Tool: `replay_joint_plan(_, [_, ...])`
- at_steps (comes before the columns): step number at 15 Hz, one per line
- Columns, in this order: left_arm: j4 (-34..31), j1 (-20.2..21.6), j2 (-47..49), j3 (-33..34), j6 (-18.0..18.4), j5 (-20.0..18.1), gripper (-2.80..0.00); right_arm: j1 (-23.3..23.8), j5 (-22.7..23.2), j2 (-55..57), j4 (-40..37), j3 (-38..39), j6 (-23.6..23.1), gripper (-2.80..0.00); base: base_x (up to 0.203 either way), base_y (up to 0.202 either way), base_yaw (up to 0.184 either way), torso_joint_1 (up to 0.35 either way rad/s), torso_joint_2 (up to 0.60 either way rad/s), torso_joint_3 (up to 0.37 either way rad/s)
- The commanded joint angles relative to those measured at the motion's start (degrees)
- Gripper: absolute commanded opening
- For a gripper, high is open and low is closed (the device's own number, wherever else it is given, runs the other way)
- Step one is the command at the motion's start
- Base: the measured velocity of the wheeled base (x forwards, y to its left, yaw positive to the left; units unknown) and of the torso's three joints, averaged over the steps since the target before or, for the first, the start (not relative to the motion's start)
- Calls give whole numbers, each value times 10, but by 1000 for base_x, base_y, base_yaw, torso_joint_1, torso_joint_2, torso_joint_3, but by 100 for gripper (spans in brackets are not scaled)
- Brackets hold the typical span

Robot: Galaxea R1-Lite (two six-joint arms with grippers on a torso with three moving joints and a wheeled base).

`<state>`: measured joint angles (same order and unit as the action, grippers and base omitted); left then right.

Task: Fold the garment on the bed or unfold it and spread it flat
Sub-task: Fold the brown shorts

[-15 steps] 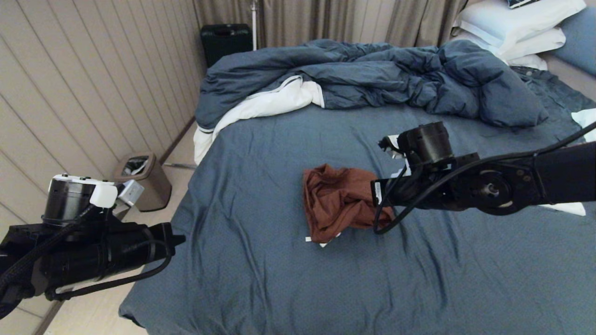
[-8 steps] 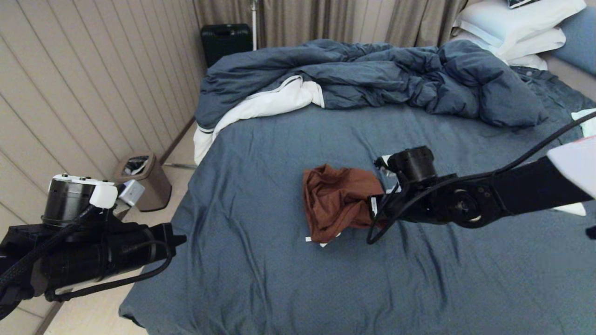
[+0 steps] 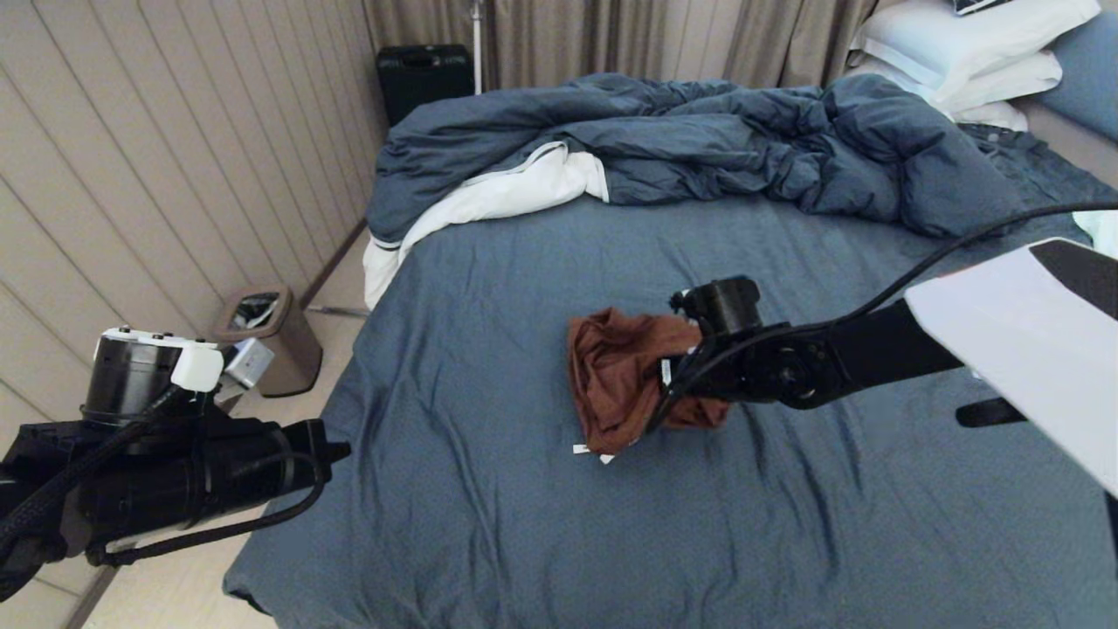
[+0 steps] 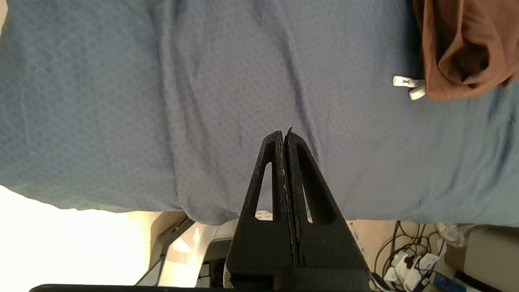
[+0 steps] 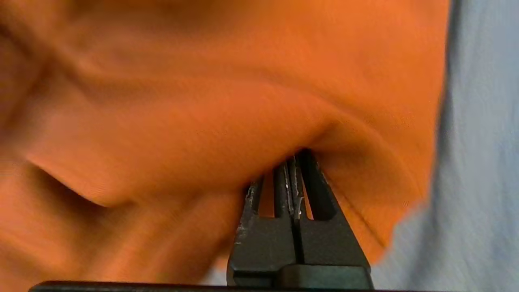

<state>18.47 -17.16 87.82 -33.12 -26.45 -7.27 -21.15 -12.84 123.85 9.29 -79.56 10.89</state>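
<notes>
The rust-brown shorts [image 3: 611,376] lie crumpled in a heap mid-bed on the slate-blue sheet [image 3: 524,524]. White drawstring tips [image 3: 590,452] poke out at the heap's near edge. My right arm reaches in from the right, its wrist over the heap's right side. In the right wrist view the right gripper [image 5: 292,156] is shut, its tips pressed into a fold of the garment [image 5: 202,101]; no cloth shows between the fingers. The left gripper [image 4: 284,133] is shut and empty, held off the bed's near left corner [image 3: 336,450], far from the garment [image 4: 466,44].
A rumpled dark blue duvet [image 3: 699,140] with white lining covers the far part of the bed. White pillows [image 3: 969,44] are stacked at the far right. A brown waste bin [image 3: 271,336] and a black suitcase [image 3: 424,74] stand on the floor to the left.
My right arm has swung left and lower, from beside the shorts onto their right side, nudging that edge. The left arm has stayed still.
</notes>
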Motion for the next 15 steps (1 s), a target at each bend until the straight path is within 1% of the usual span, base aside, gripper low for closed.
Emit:
replay_joint_plan(1, [2, -4, 3, 1, -2, 0, -280, -18, -5, 12, -1, -55, 6, -280, 0, 0, 0, 0, 0, 0])
replay_joint_plan(4, [2, -5, 7, 1, -2, 1, -280, -47, -11, 15, -7, -110, 5, -280, 0, 0, 0, 0, 0, 0])
replay_joint_plan(6, [2, -5, 9, 1, -2, 1, -280, -76, -11, 26, -7, -143, 5, -280, 0, 0, 0, 0, 0, 0])
replay_joint_plan(9, [2, -15, 10, 4, -2, 1, -280, -107, -17, 40, -7, -170, 4, -280, 0, 0, 0, 0, 0, 0])
replay_joint_plan(11, [3, -22, 15, 6, -2, 3, -280, -103, -17, 37, -7, -159, 2, -280, 0, 0, 0, 0, 0, 0])
replay_joint_plan(13, [3, -22, 14, 5, -2, 5, -280, -96, -17, 28, -5, -130, 2, -280, 0, 0, 0, 0, 0, 0])
replay_joint_plan(15, [6, -22, 15, 6, -2, 5, -280, -76, -17, 7, -3, -93, 0, -280, 0, 0, 0, 0, 0, 0])
